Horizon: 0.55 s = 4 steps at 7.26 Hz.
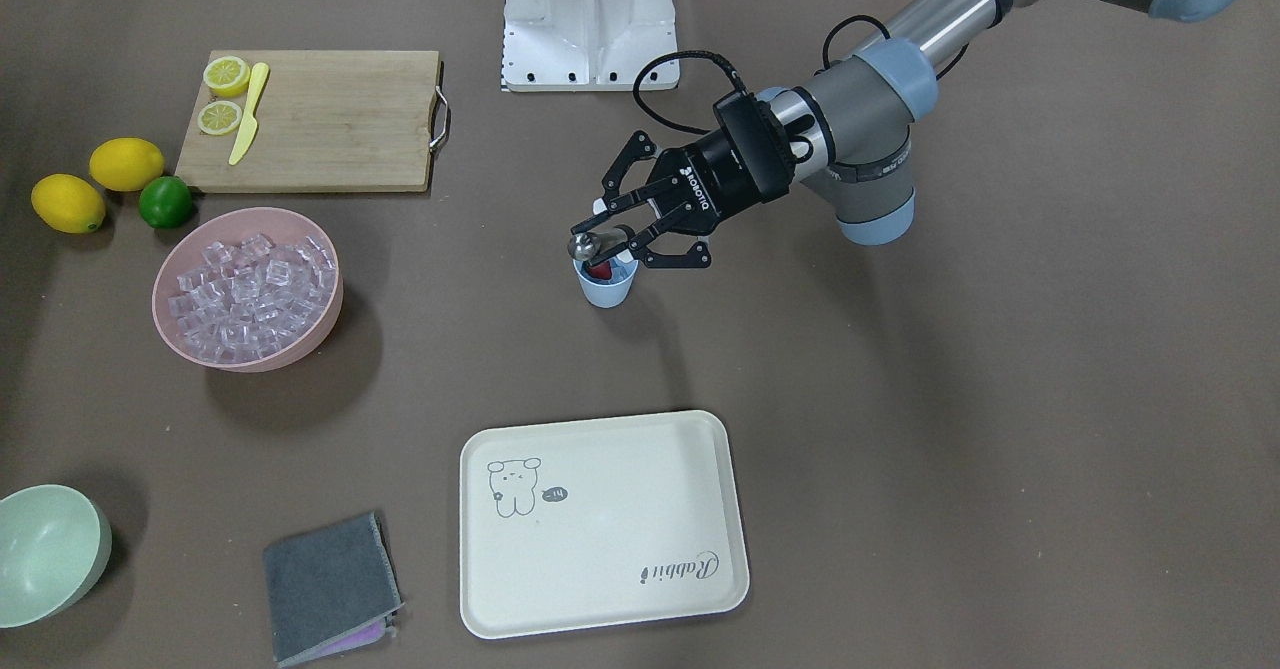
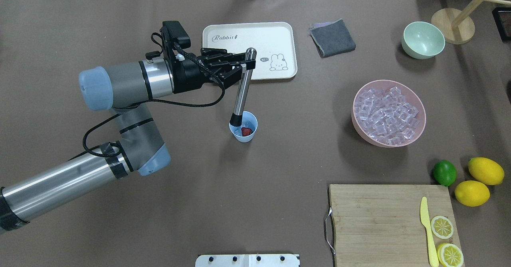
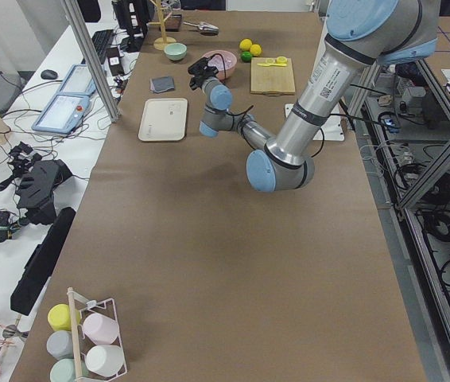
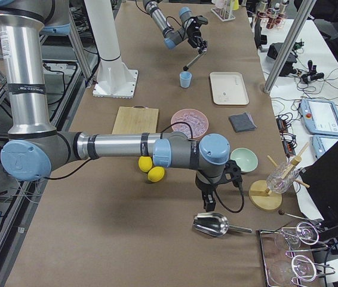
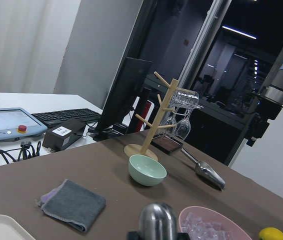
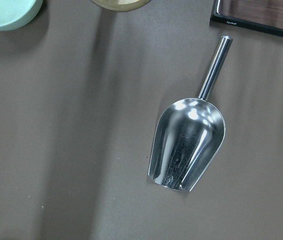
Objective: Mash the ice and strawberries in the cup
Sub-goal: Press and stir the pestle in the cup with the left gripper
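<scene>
1. Holds a steel muddler [image 2: 240,95] in the left gripper [image 2: 250,58], jaws closed on its upper end, black tip just above the cup [image 2: 245,138].
2. Shows the strawberry [image 2: 246,131] down in the cup, below that tip and seemingly whole, not yet pulp.
3. Cannot confirm ice in the cup (something pale there, too small to tell). Finds the rest of the ice [image 2: 387,115] heaped in the pink bowl [image 2: 353,117], well apart.
4. Keeps the right gripper [image 4: 207,200] open. Hangs above a metal scoop [image 6: 189,145].
5. Suggests loading done, at least for the fruit, with nearly all the crushing left.
</scene>
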Each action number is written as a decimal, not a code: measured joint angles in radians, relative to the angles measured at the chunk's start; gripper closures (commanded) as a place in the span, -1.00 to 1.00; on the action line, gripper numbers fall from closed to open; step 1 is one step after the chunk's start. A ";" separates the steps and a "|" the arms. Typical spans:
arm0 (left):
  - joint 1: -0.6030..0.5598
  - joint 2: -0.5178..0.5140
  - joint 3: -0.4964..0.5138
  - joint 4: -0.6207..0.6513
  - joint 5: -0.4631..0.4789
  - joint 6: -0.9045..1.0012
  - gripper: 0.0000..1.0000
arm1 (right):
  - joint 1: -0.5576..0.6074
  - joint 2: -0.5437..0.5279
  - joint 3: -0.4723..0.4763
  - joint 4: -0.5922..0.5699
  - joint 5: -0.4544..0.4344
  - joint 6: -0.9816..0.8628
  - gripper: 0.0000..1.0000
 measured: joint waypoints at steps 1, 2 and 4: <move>0.012 0.000 0.005 -0.003 0.005 0.000 1.00 | 0.004 -0.002 0.002 0.000 0.000 -0.002 -0.97; 0.024 0.001 0.014 -0.004 0.013 0.001 1.00 | 0.007 -0.004 0.003 0.000 0.000 -0.003 -0.97; 0.043 -0.001 0.034 -0.003 0.033 0.010 1.00 | 0.008 -0.006 0.003 0.000 0.000 -0.005 -0.97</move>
